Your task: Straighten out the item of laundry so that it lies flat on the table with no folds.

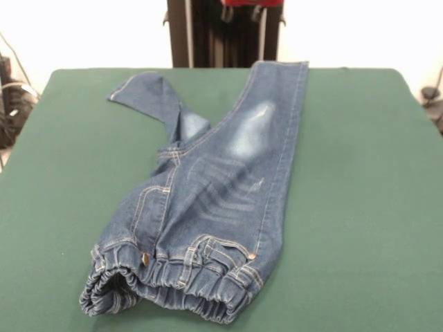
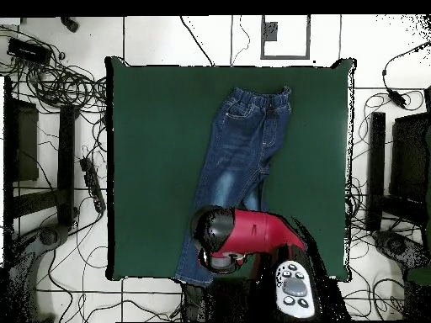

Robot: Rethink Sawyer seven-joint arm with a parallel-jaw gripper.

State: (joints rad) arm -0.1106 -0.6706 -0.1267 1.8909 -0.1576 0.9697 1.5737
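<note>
The small blue denim jeans (image 1: 214,194) lie on the dark green table (image 1: 360,173). The gathered waistband (image 1: 166,280) is at the near edge, bunched and partly turned up. One leg runs straight to the far edge. The other leg (image 1: 149,93) is bent and folded off to the left. In the overhead view the jeans (image 2: 244,143) lie mid-table (image 2: 151,168), with the straight leg reaching past the bottom edge. My gripper (image 1: 241,12) shows only its tips at the top edge, above the far leg end. The tips stand apart and hold nothing. In the overhead view the red and black arm head (image 2: 227,240) hides it.
The black pedestal (image 1: 221,34) stands behind the table's far edge. A white button panel is built into the robot's arm. Cables (image 2: 50,76) and dark racks (image 2: 396,168) surround the table on the floor.
</note>
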